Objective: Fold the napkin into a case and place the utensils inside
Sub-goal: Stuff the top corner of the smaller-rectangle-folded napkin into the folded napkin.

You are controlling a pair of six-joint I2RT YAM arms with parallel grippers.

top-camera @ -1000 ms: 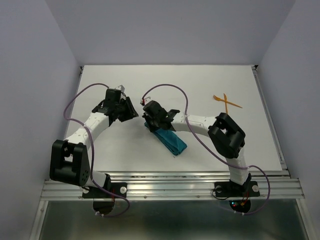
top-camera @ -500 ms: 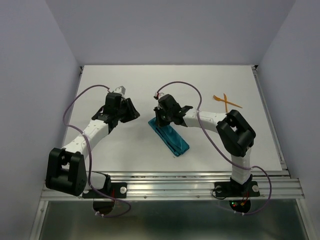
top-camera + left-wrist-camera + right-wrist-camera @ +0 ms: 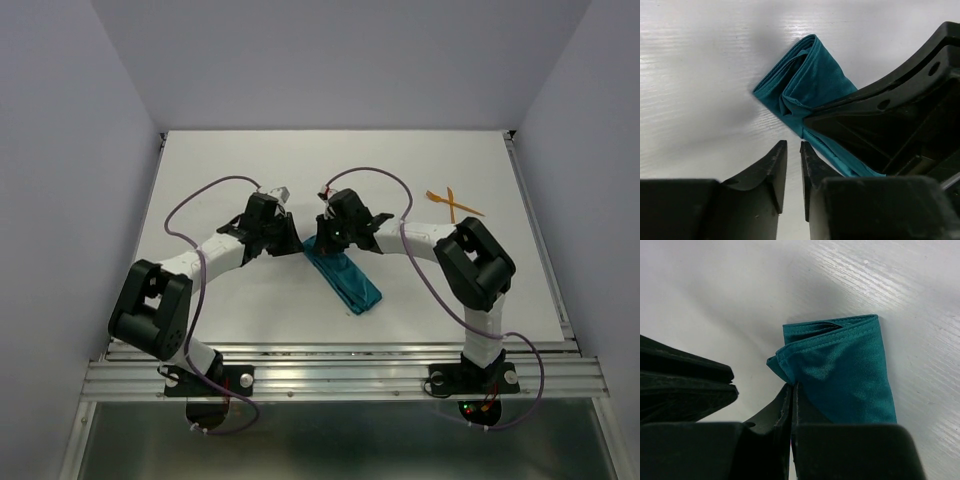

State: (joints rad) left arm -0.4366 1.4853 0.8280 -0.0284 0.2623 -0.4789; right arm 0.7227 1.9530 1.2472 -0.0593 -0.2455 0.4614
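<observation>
The folded napkin point(image 3: 350, 285) lies mid-frame. At its far end my right gripper point(image 3: 791, 386) is closed tight, tips against the corner, likely pinning it. My left gripper point(image 3: 794, 145), a slit apart and empty, faces the layers, probably to lift one. The utensils point(image 3: 453, 205) sit upper right, crossed.

White table point(image 3: 230, 160): folded teal napkin point(image 3: 350, 283) mid-front; orange utensils point(image 3: 453, 204) crossed, far right.
</observation>
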